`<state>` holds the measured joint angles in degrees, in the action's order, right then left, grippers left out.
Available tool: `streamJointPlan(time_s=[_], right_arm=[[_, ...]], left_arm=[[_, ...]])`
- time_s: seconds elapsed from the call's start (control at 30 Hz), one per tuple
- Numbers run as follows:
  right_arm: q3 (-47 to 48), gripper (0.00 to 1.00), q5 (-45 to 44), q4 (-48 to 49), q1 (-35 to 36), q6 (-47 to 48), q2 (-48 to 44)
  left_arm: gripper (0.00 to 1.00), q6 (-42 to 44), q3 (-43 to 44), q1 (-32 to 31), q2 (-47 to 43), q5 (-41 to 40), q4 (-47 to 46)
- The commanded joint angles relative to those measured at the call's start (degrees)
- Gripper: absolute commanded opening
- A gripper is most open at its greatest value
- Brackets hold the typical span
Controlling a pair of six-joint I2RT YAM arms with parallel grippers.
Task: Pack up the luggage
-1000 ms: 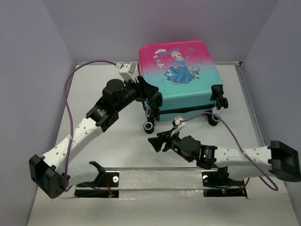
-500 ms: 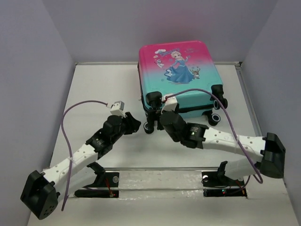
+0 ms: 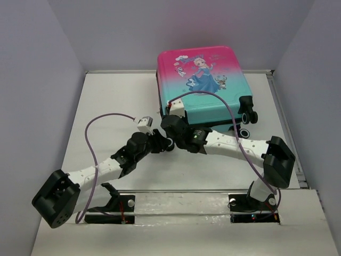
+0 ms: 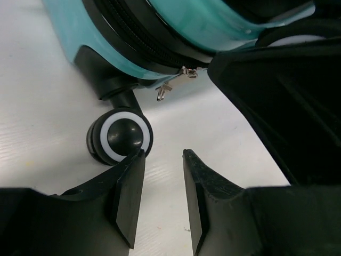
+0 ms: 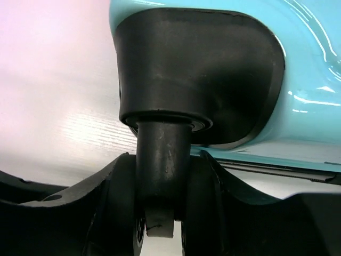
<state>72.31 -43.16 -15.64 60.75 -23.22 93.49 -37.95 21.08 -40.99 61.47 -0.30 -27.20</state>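
Teal suitcase's caster stem is clamped in right claw, likely for steadying. Left claw, fingers apart, is held short of zipper pull ahead.

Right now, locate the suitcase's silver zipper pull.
Left wrist view, upper centre: the silver metal zipper pull hangs from the teal hard-shell suitcase, just up-right of its black-and-white wheel.

Top external: high behind near edge of table, facing down. Wrist cameras: low, very close, facing luggage wheel corner; top view shares it.
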Motion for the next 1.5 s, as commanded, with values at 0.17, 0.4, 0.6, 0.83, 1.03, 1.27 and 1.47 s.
streamJointPlan(time_s=[0.17, 0.4, 0.6, 0.83, 1.03, 1.27, 1.47], right_arm=[[6.08, 0.07, -5.71, -4.48, -0.55, 4.85, -0.85], [7.14, 0.07, 0.17, -4.14, -0.55, 4.06, -3.05], [5.65, 0.07, 3.07, -2.29, -0.55, 4.15, -5.33], [4.94, 0.07, 5.35, -0.80, -0.55, 3.62, -6.48], [3.54, 0.07, 8.44, 1.49, -0.55, 3.18, -7.19], [2.66, 0.07, 10.55, 3.33, -0.55, 2.57, -7.62], [1.78, 0.07, 13.27, 4.47, -0.55, 1.78, -7.98]], left_arm=[[0.44, 2.18, 1.42, -3.65, 6.37, -2.60, -13.12], [0.44, 5.08, 4.66, -5.24, 14.36, -9.71, -20.17], [0.49, 7.89, 8.71, -5.41, 21.04, -14.55, -24.11], [0.52, 7.37, 9.33, -6.90, 23.95, -23.07, -27.91], [0.55, 9.56, 6.78, -8.74, 25.71, -24.94, -38.53], [0.58, 10.71, 5.29, -11.30, 24.48, -25.10, -42.93], [0.59, 9.39, 6.51, -11.92, 26.24, -22.91, -46.28]])
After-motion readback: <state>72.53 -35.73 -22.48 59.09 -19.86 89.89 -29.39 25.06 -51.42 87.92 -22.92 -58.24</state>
